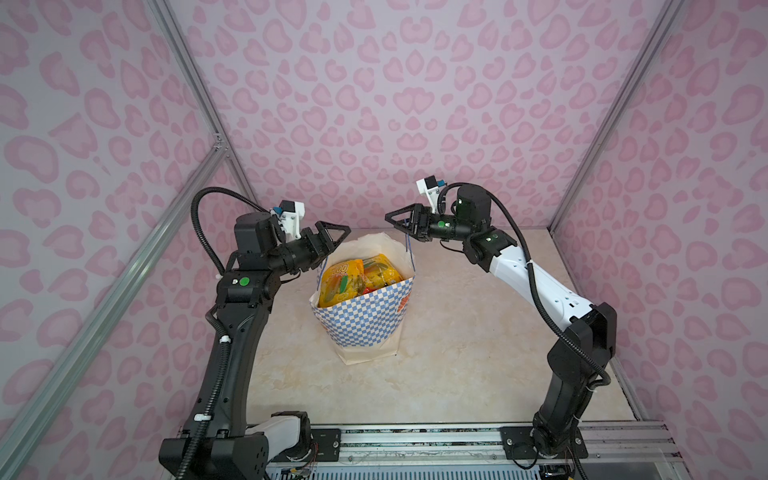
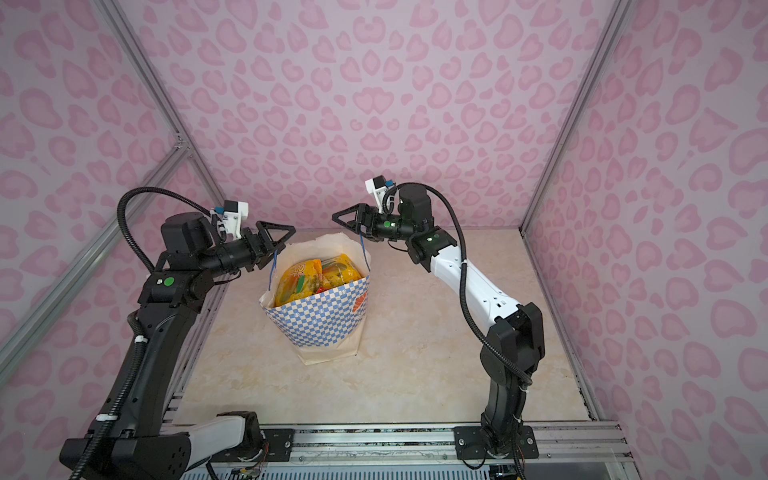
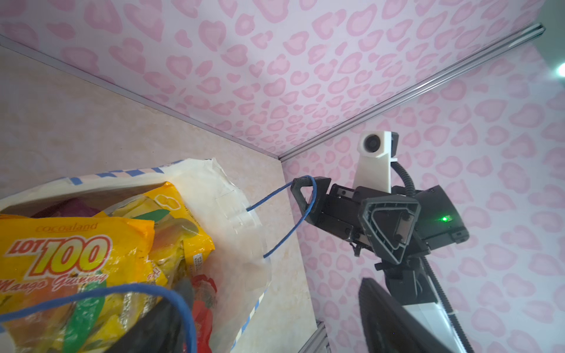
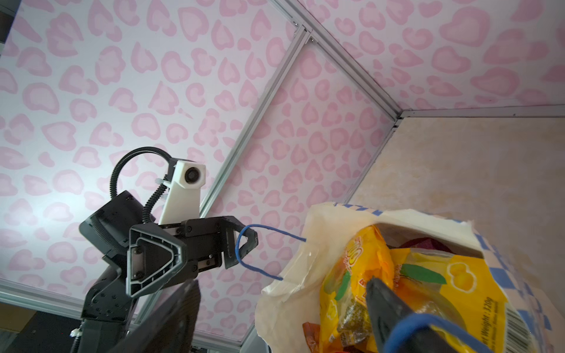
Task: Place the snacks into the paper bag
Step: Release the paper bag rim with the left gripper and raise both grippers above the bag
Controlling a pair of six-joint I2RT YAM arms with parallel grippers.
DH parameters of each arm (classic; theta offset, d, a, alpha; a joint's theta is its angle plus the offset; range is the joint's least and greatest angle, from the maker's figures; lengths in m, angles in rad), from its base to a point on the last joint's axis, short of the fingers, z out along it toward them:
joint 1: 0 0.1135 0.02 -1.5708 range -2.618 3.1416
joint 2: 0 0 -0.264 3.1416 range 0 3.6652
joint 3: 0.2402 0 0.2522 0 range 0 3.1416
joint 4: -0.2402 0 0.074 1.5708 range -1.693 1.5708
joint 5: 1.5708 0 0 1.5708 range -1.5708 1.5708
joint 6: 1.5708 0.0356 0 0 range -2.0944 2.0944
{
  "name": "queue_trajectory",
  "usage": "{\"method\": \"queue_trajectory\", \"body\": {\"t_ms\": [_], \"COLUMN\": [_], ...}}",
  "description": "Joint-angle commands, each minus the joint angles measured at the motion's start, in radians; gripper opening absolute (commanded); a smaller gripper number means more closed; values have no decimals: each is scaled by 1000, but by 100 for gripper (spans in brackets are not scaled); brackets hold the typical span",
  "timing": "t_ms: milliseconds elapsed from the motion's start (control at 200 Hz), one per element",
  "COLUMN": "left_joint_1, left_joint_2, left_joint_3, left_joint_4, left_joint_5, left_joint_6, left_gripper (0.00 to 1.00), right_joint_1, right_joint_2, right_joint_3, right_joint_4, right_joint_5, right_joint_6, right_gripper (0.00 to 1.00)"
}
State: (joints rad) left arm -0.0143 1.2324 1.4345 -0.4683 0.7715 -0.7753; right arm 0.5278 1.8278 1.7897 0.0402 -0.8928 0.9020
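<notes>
Paper bag [image 1: 365, 328]: we see it upright at the middle of the table [image 1: 465, 340], with its mouth open.
Snacks [image 1: 353, 280]: we find them inside the paper bag, yellow mango packets on top, red and purple ones beneath.
Left gripper [image 1: 337, 240]: just above the bag's left rim, with jaws spread wide and clamping nothing. The left cord handle [image 4: 275, 231] loops over one finger.
Right gripper [image 1: 397, 223]: just above the bag's right rim, jaws equally wide. The right cord handle [image 3: 269, 198] hooks over one finger.
</notes>
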Motion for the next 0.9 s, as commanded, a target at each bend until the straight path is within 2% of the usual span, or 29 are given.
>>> {"method": "queue_trajectory", "body": {"t_ms": [0,125,280,610,895], "left_joint_1": [0,1,-20,-99,-139], "left_joint_2": [12,68,111,225,254], "left_joint_3": [50,118,205,379,362], "left_joint_4": [152,168,160,139,128], "left_joint_5": [79,77,82,52,24], "left_joint_6": [-75,-98,-101,-110,-96], "left_gripper": [87,87,85,85,85], "right_joint_1": [-5,-18,-21,-110,-143], "right_joint_2": [1,-17,-55,-176,-278], "right_joint_3": [44,120,208,19,-109], "right_joint_4": [163,131,-19,-48,-73], "right_joint_5": [-32,-11,19,59,94], "right_joint_6": [44,47,-33,-62,-91], "right_gripper": [87,85,86,86,88]}}
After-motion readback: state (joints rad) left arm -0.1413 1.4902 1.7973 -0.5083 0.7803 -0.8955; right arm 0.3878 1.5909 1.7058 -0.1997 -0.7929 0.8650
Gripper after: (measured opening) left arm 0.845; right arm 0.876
